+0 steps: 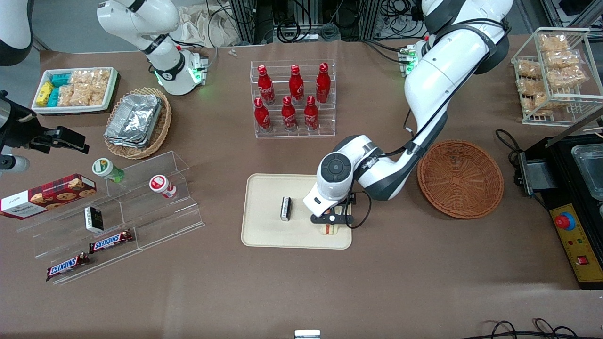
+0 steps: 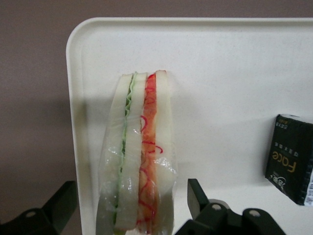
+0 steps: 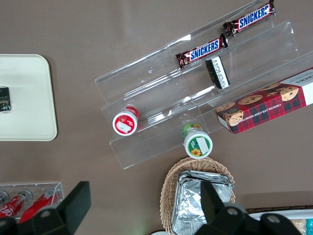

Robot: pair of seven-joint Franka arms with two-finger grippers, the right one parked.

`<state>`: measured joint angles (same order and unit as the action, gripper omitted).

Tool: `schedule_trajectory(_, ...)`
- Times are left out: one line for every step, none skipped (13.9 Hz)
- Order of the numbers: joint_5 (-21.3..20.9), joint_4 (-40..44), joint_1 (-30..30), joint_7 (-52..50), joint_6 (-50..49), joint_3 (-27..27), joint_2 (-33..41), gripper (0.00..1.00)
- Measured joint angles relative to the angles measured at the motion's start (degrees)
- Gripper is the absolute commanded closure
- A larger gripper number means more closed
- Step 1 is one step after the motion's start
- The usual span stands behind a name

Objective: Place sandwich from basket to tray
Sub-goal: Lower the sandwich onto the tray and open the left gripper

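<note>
Sandwich [image 2: 139,156] on tray [image 1: 264,235], under tool [image 1: 330,225].

Matte brown desk [image 1: 301,292] under me, even overhead light; tangled black cables [image 1: 292,28] along its back edge.

wrapped sandwich [image 2: 139,156] stands on edge on beige tray [image 1: 264,235]; basket [image 1: 460,179] empty.

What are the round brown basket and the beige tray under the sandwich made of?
The basket looks like woven wicker, reddish-brown with visible weave. The tray seems smooth matte plastic with a moulded rim. The open gripper straddles the film-wrapped sandwich on it.
</note>
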<state>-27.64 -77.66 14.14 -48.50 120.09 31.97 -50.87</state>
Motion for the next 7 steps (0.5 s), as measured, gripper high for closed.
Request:
schedule_trajectory(0.00,0.42,-0.02,-0.33,0.00,0.00,0.05,0.00)
schedule_trajectory(0.00,1.15,-0.04,-0.90,0.00,0.03,0.36,0.00)
schedule_trajectory(0.07,2.04,-0.13,-1.78,-0.02,0.08,1.25,0.00)
schedule_trajectory(0.65,2.85,-0.54,-2.97,-0.14,0.05,2.92,0.00)
schedule_trajectory(2.16,3.34,-1.58,-3.75,-0.62,0.06,5.30,0.00)
schedule_trajectory(4.35,3.53,-3.21,-3.78,-2.14,0.07,8.34,0.00)
schedule_trajectory(5.90,3.56,-4.96,-3.77,-4.75,0.07,11.45,0.00)
